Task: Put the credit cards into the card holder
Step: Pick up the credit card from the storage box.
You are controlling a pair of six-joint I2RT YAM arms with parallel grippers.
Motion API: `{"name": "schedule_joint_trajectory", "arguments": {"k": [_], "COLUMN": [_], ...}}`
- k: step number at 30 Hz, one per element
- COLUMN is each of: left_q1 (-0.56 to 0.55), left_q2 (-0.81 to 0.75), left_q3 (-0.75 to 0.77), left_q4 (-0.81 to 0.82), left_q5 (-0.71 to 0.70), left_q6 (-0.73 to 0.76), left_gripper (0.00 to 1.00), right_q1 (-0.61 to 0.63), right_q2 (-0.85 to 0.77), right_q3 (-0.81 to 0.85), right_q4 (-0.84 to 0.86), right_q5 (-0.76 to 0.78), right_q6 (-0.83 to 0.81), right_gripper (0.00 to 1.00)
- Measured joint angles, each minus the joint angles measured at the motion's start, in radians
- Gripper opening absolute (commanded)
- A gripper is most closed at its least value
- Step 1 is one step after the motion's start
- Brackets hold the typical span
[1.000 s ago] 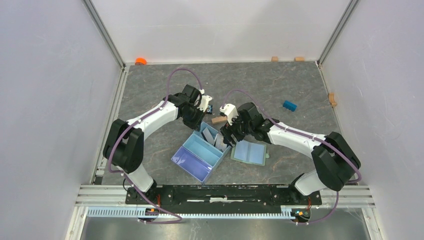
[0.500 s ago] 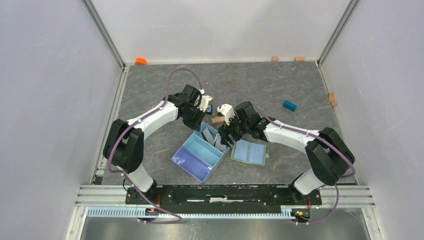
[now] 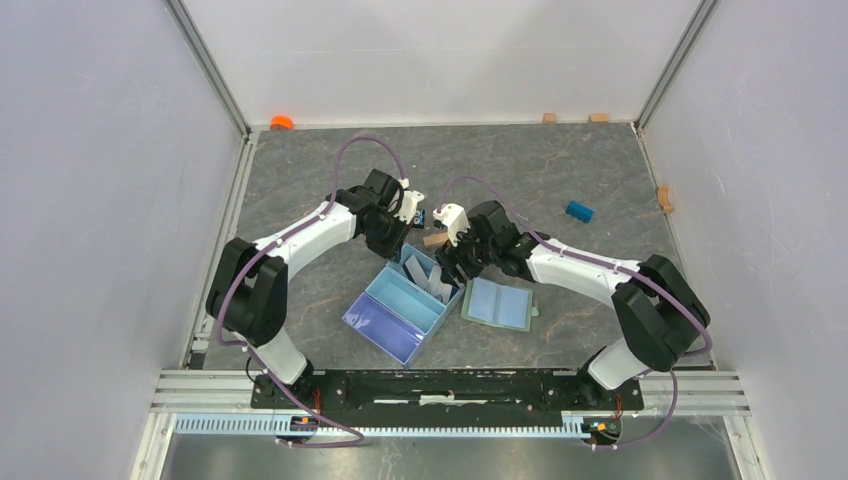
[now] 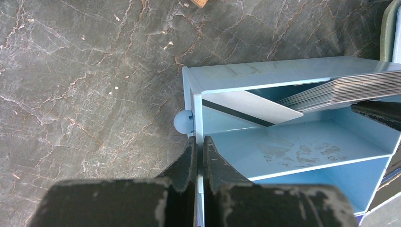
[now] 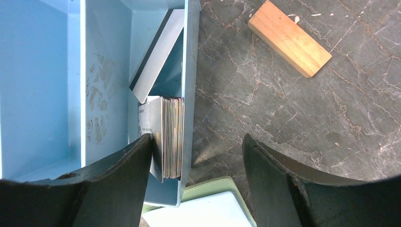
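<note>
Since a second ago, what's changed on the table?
Right gripper slid slightly left toward the tray; its open jaws now straddle the card stack and tray wall, nothing gripped yet. Left gripper stays shut on the tray's end wall. Tray and card holder unmoved.

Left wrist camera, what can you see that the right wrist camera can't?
Only left wrist: the left gripper, shut on the blue tray's end wall, and a small round knob on that wall. Only right wrist: both fingers of the right gripper, open around the card stack and tray side wall, plus the whole wooden block; the left view catches just its corner. Both: the tray, the stack, the leaning striped card and the marbled table.
</note>
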Motion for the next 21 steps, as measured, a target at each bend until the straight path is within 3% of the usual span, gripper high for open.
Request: {"name": "schedule_joint_trajectory", "arguments": {"k": [17,21], "left_q1": [-0.001,-0.002], "left_q2": [0.0,0.0], "left_q3": [0.0,0.0], "left_q4": [0.0,0.0], "left_q5": [0.0,-0.002], "left_q6": [-0.001,-0.001], "left_gripper": [0.02,0.02], "right_q1": [0.002,0.002], "right_q2": [-0.05,-0.062], "right_q3": [0.003,0.003], "right_q4": [-0.01,-0.005], "right_q5": [-0.002,0.001], "right_q6": [0.003,0.003], "right_gripper": [0.47,0.34]}}
